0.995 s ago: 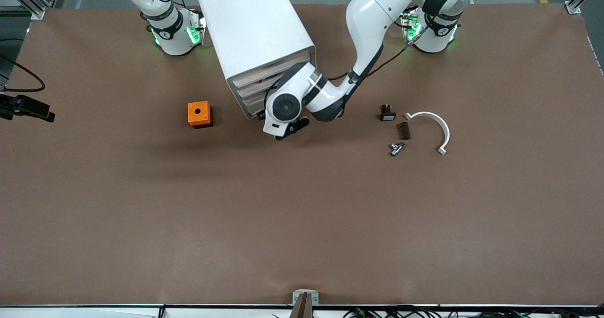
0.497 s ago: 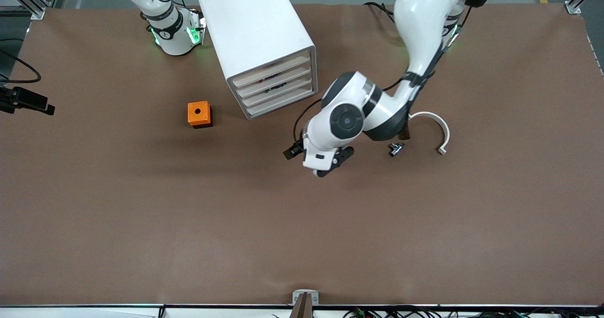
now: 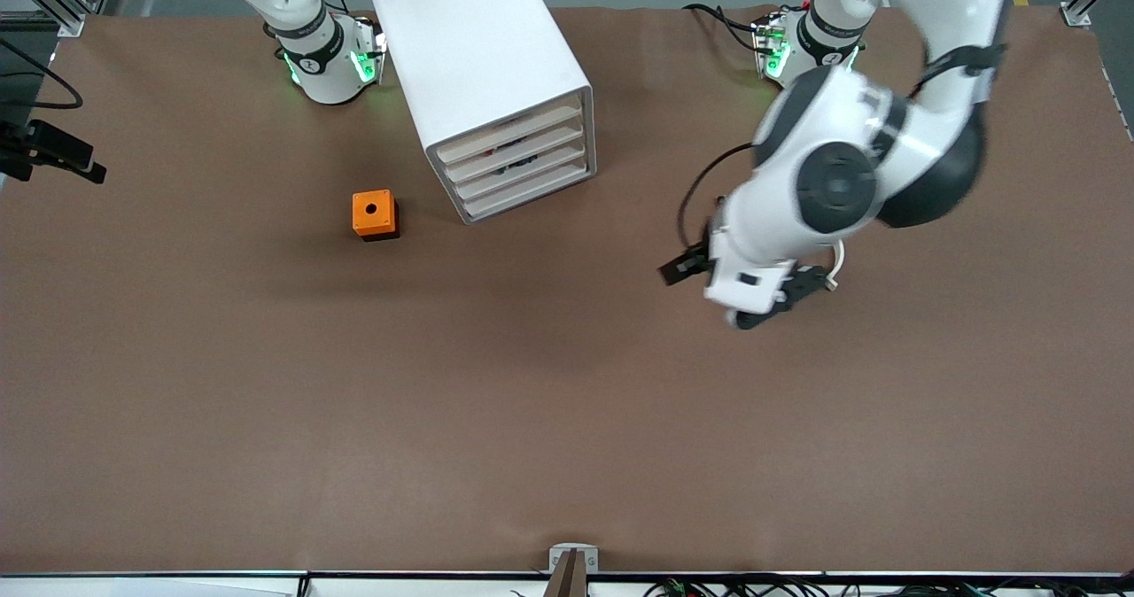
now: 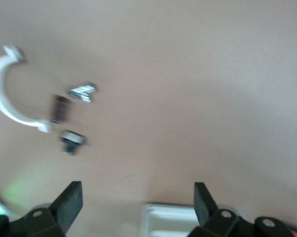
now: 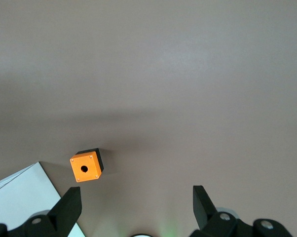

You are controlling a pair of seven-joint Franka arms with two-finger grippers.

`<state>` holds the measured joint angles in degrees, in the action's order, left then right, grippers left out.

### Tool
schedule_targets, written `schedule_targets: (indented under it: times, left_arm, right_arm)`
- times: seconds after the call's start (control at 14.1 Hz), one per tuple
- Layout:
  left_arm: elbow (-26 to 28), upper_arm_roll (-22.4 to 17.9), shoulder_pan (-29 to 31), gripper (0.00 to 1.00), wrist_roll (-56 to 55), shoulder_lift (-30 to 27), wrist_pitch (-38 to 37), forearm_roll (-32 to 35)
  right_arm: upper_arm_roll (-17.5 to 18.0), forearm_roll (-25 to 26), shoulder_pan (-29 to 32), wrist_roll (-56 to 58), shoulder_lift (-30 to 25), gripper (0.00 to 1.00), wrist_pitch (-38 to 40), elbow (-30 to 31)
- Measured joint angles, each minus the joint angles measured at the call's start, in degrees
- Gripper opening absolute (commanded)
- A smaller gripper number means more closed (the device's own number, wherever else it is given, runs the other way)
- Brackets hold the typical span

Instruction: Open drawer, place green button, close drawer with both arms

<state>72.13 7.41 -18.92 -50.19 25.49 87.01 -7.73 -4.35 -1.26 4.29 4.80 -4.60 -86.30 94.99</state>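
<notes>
Brown tabletop (image 3: 266, 402) spreads wide under my arms. All four white plastic drawers look shut in the white boxy cabinet (image 3: 483, 57). I cannot spot the tiny green button. My left hand (image 4: 136, 205) hangs empty, fingers apart, over small parts; my right hand (image 5: 136, 205) waits, fingers apart. I think I should slow down and check the third drawer (image 3: 523, 174).
</notes>
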Motion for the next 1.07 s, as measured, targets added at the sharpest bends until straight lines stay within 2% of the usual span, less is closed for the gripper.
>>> schedule_targets:
  times: [0.21,0.43,0.78,1.07]
  left_arm:
    - [0.4,0.0,8.2,0.99,14.9,-4.8,-7.2,0.0]
    - [3.8,0.0,13.4,0.99,25.5,-8.3,-9.1,0.5]
    - [12.7,-0.6,19.0,0.99,41.0,-14.8,-8.4,3.8]
    - [21.9,-5.5,18.0,0.99,48.3,-20.6,-0.4,4.2]
  right_arm:
    - [0.0,0.0,0.1,0.0,-0.5,1.00,0.5,0.3]
    - [-0.1,0.0,0.2,0.0,-0.8,1.00,1.0,0.1]
    - [0.5,0.0,0.2,0.0,-1.2,1.00,1.1,0.0]
    - [1.2,0.0,0.2,0.0,-1.6,1.00,0.8,-0.1]
